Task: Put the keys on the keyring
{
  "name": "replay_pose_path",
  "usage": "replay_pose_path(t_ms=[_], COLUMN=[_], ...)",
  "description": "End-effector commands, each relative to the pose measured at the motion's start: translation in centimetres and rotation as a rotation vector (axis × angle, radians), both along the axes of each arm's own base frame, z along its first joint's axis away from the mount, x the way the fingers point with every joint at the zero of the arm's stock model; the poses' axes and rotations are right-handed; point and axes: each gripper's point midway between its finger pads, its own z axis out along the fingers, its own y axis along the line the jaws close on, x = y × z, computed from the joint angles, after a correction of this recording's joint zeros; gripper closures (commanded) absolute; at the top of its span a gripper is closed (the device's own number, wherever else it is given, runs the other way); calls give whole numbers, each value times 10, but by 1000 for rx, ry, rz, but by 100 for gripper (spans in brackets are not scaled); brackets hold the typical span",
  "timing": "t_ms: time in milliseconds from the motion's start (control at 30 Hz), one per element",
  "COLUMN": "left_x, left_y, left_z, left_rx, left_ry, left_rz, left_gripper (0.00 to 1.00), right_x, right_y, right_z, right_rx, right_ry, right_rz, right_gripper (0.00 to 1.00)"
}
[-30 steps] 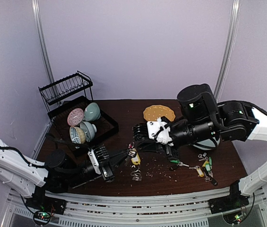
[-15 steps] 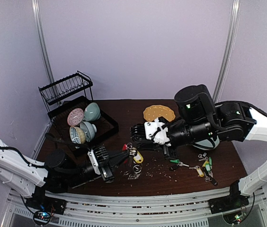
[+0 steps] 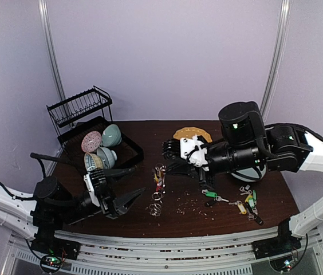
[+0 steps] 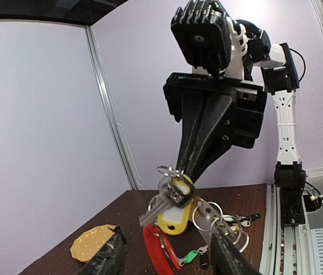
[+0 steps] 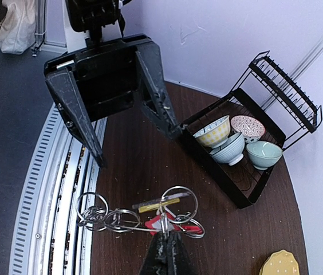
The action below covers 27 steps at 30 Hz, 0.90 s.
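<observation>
The keyring (image 3: pixel 158 184) hangs from my right gripper (image 3: pixel 166 169), which is shut on one of its silver loops (image 5: pixel 180 207). On the bunch I see a red arc (image 4: pixel 154 250), a silver key (image 4: pixel 160 201) and a yellow tag (image 4: pixel 177 216). More loops (image 5: pixel 93 213) hang below, clear of the table. My left gripper (image 3: pixel 141 179) is open, just left of the bunch and apart from it; its fingers (image 4: pixel 109 255) stand either side below the bunch in the left wrist view. Loose keys (image 3: pixel 246 200) with green and yellow tags lie at the right.
A black dish rack (image 3: pixel 80 109) with several bowls (image 3: pixel 101 150) stands at the back left. A round yellow dotted plate (image 3: pixel 192 136) lies behind the right arm. Crumbs (image 3: pixel 193 206) are scattered over the middle of the brown table (image 3: pixel 150 137).
My left gripper has opened, let go of the bunch and pulled back to the left. The right gripper has closed on a loop and now carries the keyring alone.
</observation>
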Motion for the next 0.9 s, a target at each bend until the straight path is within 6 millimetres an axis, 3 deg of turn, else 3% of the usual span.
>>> replay_pose_path(t_ms=[0,100,233,433,500,567,733,867], left_x=[12,28,13,11,17,25,31,31], left_y=[10,0,-19,-39,-37,-29,-14,-12], left_z=[-4,10,17,17,18,23,36,35], left_rx=[73,102,85,171,164,130,69,76], left_ry=[105,207,244,183,185,193,198,200], left_rz=[51,123,7,-7,27,77,113,117], left_gripper=[54,64,45,44,43,51,58,56], right_x=[14,21,17,21,22,20,20,19], right_y=[2,6,11,16,17,18,17,18], right_z=[17,24,26,26,26,26,26,22], right_rx=[84,108,134,141,137,134,132,116], right_ry=[22,34,54,74,72,75,73,76], right_rz=[-96,-143,-122,-148,-148,-139,-135,-132], right_gripper=[100,100,100,100,100,100,100,100])
